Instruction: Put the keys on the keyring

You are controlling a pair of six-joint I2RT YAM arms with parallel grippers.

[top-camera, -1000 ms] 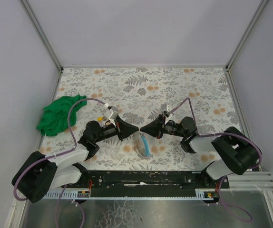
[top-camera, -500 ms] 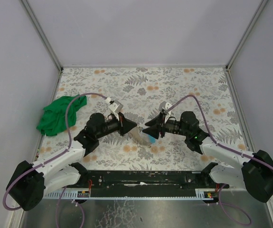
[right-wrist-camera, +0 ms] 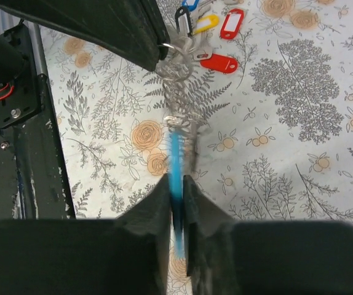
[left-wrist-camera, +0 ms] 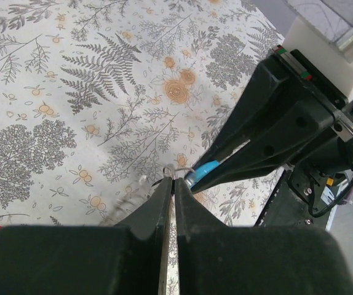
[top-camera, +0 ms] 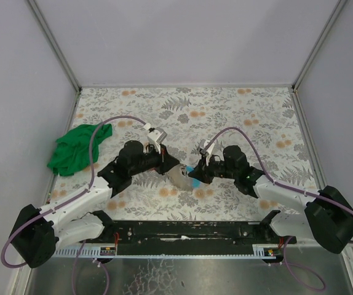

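The keyring (right-wrist-camera: 174,153) is held between the two arms, above the front middle of the fern-patterned worktop (top-camera: 226,110). The right fingers (right-wrist-camera: 155,209) are clenched on its light-blue arc, which is seen running straight out from between their tips in the right wrist view. The left fingers (left-wrist-camera: 152,212) are pressed together with no gap between them, and the thin grey wire of the keyring is pinched at their very tip. In the left wrist view the blue arc is seen just beyond that tip, tucked against the opposing black fingers, so that the two pairs of fingers are brought almost tip to tip.

The keys (right-wrist-camera: 218,62) are bunched on the worktop, below and beyond the left fingertip, apart from the loop. A solid red tag, a red-rimmed tag with a white middle, a yellow tag, a blue tag and a black one can be made out. None of these keys is threaded on the wire.

A green cloth (top-camera: 78,149) is left crumpled at the left edge of the worktop, well apart from the keyring.
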